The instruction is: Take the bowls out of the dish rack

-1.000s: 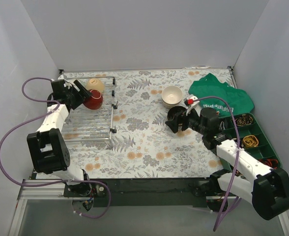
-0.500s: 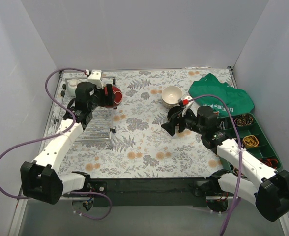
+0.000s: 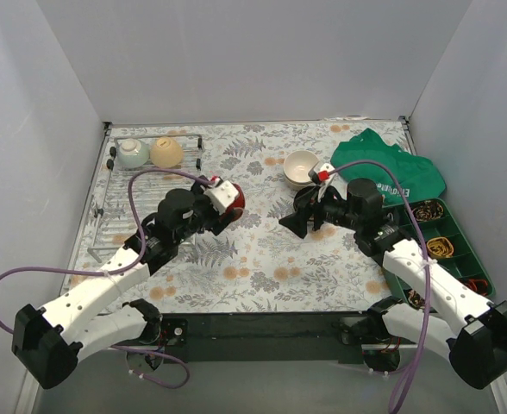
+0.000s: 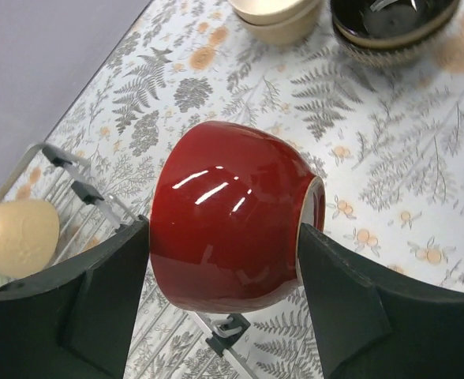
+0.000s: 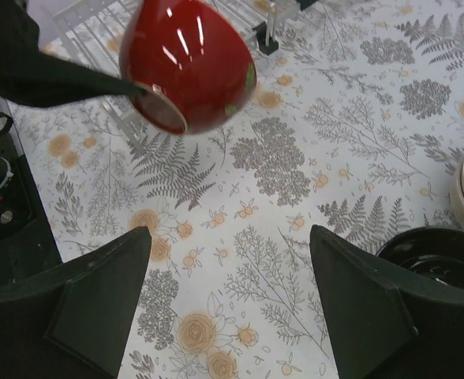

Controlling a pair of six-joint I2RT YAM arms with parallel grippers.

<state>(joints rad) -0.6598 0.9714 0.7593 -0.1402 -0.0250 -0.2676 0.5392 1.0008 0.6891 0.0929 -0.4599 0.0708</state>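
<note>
While the floral table (image 3: 262, 259) fills the view, the dish rack (image 3: 115, 207) lies flat along its left side, and a green cloth (image 3: 391, 172) is crumpled at the far right. From the near edge, the left gripper (image 3: 228, 200) reaches toward the middle, its fingers (image 4: 114, 292) pinching the red bowl (image 4: 228, 225), which is tipped on its side in the air just past the rack's right edge. The right gripper (image 5: 232, 308) hangs above the table with its fingers spread wide, nothing between them, beside the dark bowl (image 5: 437, 257). That bowl stands by the stacked cream bowls (image 3: 301, 166). A tan bowl (image 3: 166, 152) and a mint bowl (image 3: 133, 153) sit in the rack's far end.
</note>
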